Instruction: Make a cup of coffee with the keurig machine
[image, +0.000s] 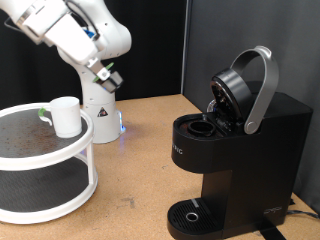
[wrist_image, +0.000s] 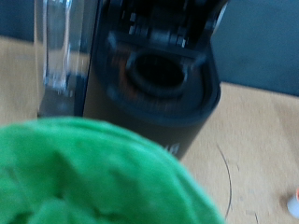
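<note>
The keurig machine (image: 235, 150) stands at the exterior view's right with its silver-handled lid (image: 250, 90) raised. Its round pod chamber (wrist_image: 154, 75) is open and looks empty in the wrist view. The white cup (image: 66, 116) sits on the top tier of a round white shelf (image: 45, 150) at the left, with a small green thing (image: 42, 113) beside it. My gripper (image: 106, 78) hangs above and to the right of the cup, well away from the machine. A blurred green mass (wrist_image: 93, 173) fills the near part of the wrist view and hides my fingers.
The arm's white base (image: 100, 120) with a blue light stands behind the shelf. A clear water tank (wrist_image: 58, 47) is on the machine's side. The round drip base (image: 192, 215) sits at the machine's foot. A brown tabletop (image: 140, 170) lies between shelf and machine.
</note>
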